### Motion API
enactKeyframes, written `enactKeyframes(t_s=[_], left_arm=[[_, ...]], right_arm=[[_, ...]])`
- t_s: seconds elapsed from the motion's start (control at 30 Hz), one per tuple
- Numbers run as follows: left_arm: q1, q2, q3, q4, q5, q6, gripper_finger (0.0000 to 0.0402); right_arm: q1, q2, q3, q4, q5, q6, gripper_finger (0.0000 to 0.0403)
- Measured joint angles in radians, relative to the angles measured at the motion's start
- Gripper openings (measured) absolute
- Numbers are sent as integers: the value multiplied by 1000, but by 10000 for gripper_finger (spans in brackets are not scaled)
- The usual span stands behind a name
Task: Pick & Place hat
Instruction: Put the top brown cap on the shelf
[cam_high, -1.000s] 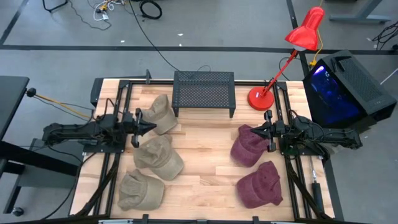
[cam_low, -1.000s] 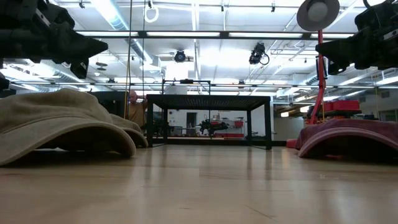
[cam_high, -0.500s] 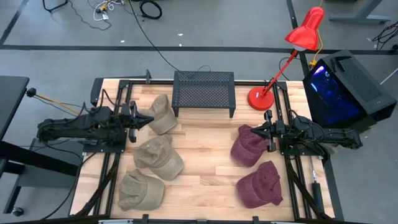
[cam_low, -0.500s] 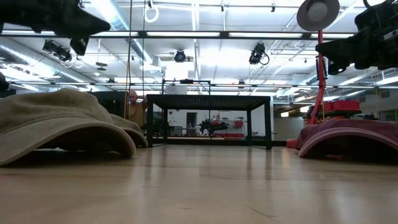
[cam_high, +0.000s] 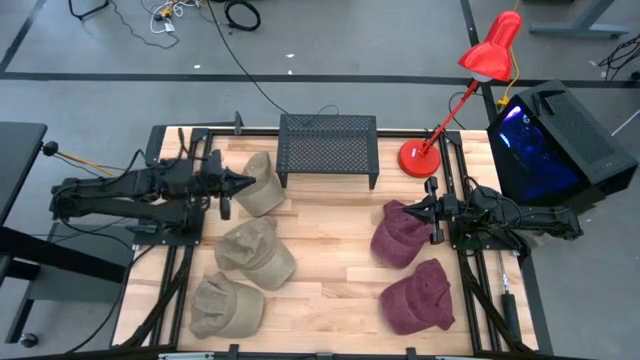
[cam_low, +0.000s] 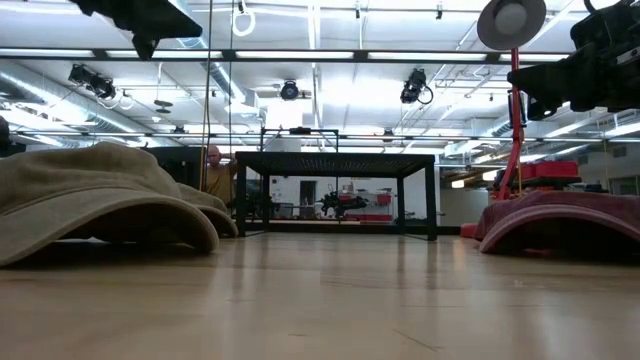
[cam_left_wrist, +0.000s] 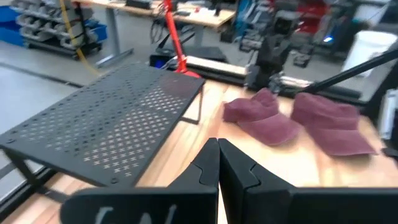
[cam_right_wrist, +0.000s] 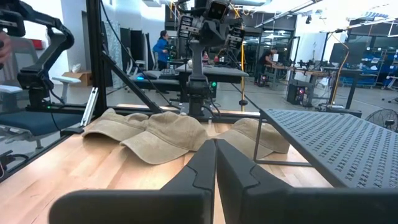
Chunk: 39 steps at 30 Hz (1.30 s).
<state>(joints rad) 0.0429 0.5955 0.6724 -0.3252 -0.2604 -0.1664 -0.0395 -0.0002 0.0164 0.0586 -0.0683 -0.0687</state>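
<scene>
In the high view the left claw (cam_high: 238, 183), shut and holding nothing, has risen, its tip now showing against the edge of the tan hat (cam_high: 262, 184) lying there on the surface (cam_high: 330, 280), so no pick has begun.

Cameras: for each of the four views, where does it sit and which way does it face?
High view: overhead, straight down; both arms, left pincer, right pincer.
Low view: table height, facing the black mesh rack; arms overhead.
Left wrist view: looks past shut fingers toward the maroon hats.
Right wrist view: past shut fingers toward the tan hats.
Both wrist views share the rack.
</scene>
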Motion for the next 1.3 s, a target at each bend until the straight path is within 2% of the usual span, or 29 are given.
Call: enactKeyframes(t_s=[0.23,0.5,0.8,1.13,1.3], left_arm=[[20,122,129,-125,-35,7,2],[132,208,244,-272,-1,79,1],[314,265,270,-307,76,161,5],[483,346,270,-388,148,152,11],[542,380,270,-411,153,109,13]], right_arm=[[0,0,0,0,0,0,16],[0,0,0,0,0,0,16],[0,0,0,0,0,0,16],[0,0,0,0,0,0,16],[0,0,0,0,0,0,16]])
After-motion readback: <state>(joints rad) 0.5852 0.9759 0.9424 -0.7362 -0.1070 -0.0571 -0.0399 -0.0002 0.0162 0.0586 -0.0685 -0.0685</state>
